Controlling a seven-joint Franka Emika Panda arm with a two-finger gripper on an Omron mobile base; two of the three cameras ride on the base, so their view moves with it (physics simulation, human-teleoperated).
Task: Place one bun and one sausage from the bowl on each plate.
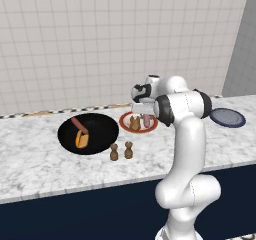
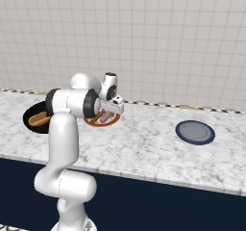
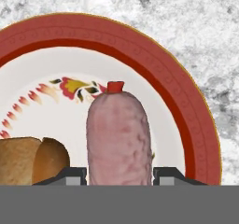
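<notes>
Hand (image 3: 119, 176) grasping a pink sausage (image 3: 119, 134) hangs over the red-rimmed white plate (image 3: 186, 106), bun (image 3: 32, 160) to its left there; sausage's long axis lies flat along the plate, the hand directly above it.

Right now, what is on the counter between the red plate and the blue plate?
Nothing, just bare marble counter. The right base view shows the red-rimmed plate and the dark blue plate with an open stretch between them.
</notes>
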